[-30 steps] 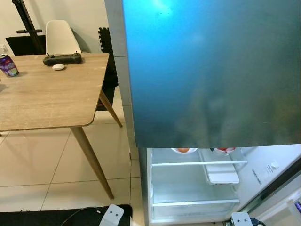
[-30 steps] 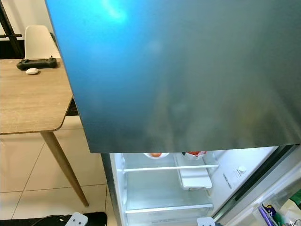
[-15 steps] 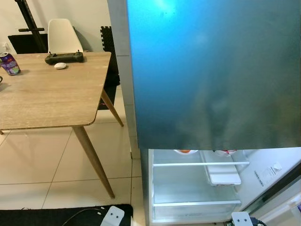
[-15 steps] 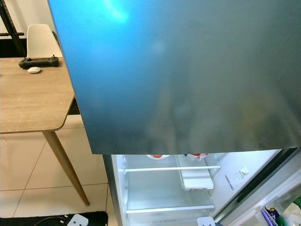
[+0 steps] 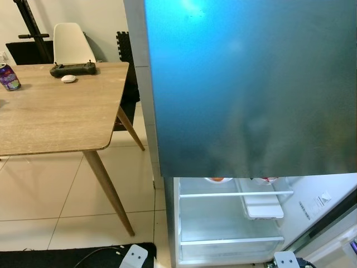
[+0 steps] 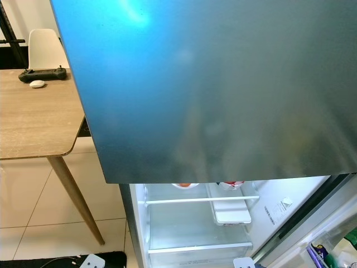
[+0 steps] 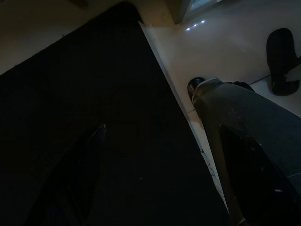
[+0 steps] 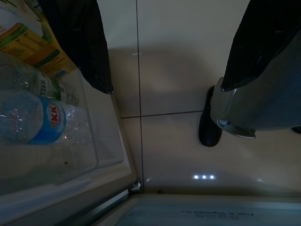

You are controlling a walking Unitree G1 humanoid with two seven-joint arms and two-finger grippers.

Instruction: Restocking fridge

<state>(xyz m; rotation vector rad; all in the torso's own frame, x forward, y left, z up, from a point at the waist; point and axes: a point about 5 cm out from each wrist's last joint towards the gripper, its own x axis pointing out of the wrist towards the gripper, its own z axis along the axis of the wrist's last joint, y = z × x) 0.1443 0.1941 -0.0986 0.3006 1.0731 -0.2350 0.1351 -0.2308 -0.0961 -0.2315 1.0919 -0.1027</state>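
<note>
Fridge (image 5: pixel 245 84): right, lower door open, lit shelves (image 5: pixel 234 218) nearly bare.
Stock: purple can (image 5: pixel 9 76) waits on far-left bench (image 5: pixel 56 117).
Pincers: both hang idle, empty; openness — cannot tell.
Progress: barely begun, I judge.

Wooden table (image 5: pixel 56 117) bears can (image 5: pixel 9 77), perhaps a controller (image 5: pixel 73 69).

You have one open fridge (image 5: pixel 245 84) with two glass shelves (image 5: pixel 234 194) and one white tray (image 5: pixel 264 210). Beside it stands one wooden table (image 5: pixel 56 117) holding one can (image 5: pixel 9 77), one black controller (image 5: pixel 72 69) and one small white object (image 5: pixel 68 79). One white chair (image 5: pixel 71 43) sits behind.
</note>
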